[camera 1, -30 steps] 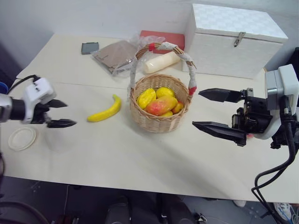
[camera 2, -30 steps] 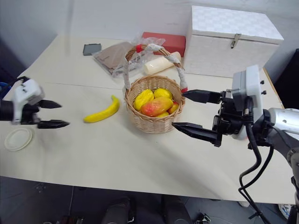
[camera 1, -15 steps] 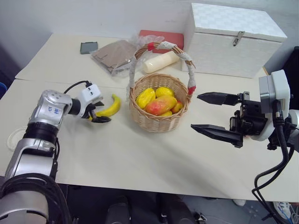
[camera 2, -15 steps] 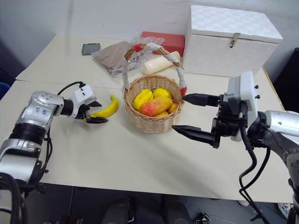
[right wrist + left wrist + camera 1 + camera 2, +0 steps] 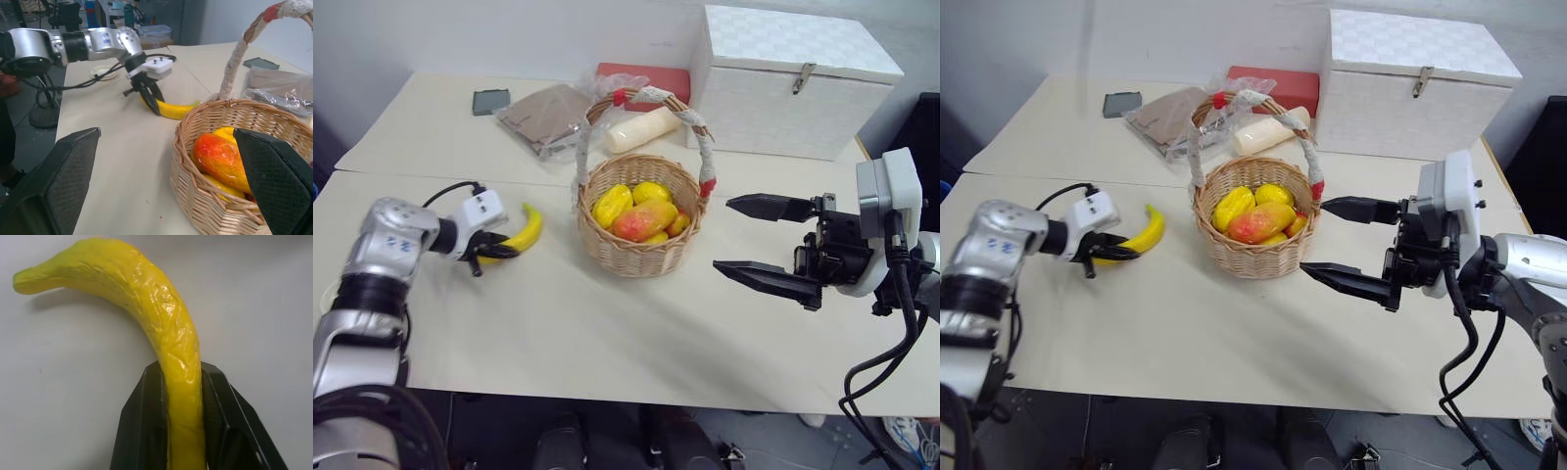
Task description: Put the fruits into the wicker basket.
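Note:
The yellow banana point(image 5: 516, 235) lies on the cream table point(image 5: 558, 333), left of the wicker basket point(image 5: 641, 253). My left gripper point(image 5: 487, 253) is shut on the banana's near end; in the left wrist view both black fingers point(image 5: 146, 431) press its sides while the banana point(image 5: 161, 313) curves away over the table. Inside the basket lie an orange-red mango point(image 5: 641, 219) and some yellow fruits point(image 5: 612, 204). My right gripper point(image 5: 724, 235) hangs open to the right of the basket, above the table, with nothing between its fingers.
A large white box with a latch point(image 5: 793, 78) stands at the back right. Behind the basket are a red box point(image 5: 646, 76), a wrapped cream cylinder point(image 5: 641, 127), a plastic-wrapped brown packet point(image 5: 543, 113) and a small dark object point(image 5: 491, 101). A round white lid point(image 5: 106, 73) lies far left.
My left gripper came in from the far left, open, sank to the banana and closed on its near end; the banana shifted slightly. The right arm kept still.

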You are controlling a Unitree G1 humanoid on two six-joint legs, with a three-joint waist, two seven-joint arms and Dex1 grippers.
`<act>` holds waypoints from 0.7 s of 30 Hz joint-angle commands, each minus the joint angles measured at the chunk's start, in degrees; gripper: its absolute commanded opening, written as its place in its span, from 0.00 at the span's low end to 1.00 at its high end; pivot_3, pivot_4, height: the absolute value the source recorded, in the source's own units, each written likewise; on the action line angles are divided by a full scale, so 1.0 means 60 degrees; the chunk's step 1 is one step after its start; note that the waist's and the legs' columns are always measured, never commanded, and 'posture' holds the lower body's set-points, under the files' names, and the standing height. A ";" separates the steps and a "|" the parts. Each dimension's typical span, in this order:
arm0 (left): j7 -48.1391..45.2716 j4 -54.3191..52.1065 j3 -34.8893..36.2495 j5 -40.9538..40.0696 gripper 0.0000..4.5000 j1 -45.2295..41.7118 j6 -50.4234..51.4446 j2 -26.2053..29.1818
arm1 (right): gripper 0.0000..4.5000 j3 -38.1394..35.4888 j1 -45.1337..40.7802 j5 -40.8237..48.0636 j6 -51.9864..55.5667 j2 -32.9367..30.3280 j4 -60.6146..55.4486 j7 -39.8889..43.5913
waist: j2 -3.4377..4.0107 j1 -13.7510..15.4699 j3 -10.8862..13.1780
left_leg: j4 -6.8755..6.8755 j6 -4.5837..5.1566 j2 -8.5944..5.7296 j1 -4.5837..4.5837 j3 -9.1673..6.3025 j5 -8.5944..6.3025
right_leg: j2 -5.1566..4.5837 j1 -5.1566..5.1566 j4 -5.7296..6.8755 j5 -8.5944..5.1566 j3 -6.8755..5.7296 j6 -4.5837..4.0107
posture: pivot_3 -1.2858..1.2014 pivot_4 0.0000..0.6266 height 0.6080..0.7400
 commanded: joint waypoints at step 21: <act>0.2119 -0.3136 -0.1279 -0.2060 0.12 -0.3759 0.3276 -0.3441 | 1.00 -0.0608 0.0437 0.0215 -0.0151 0.0041 -0.0379 -0.0257 | 0.0008 0.0246 -0.0002 | 0.0049 0.0016 -0.0004 -0.0028 0.0020 0.0023 | 0.0004 0.0016 -0.0025 0.0019 -0.0016 0.0036 | 0.52 0.24 1.00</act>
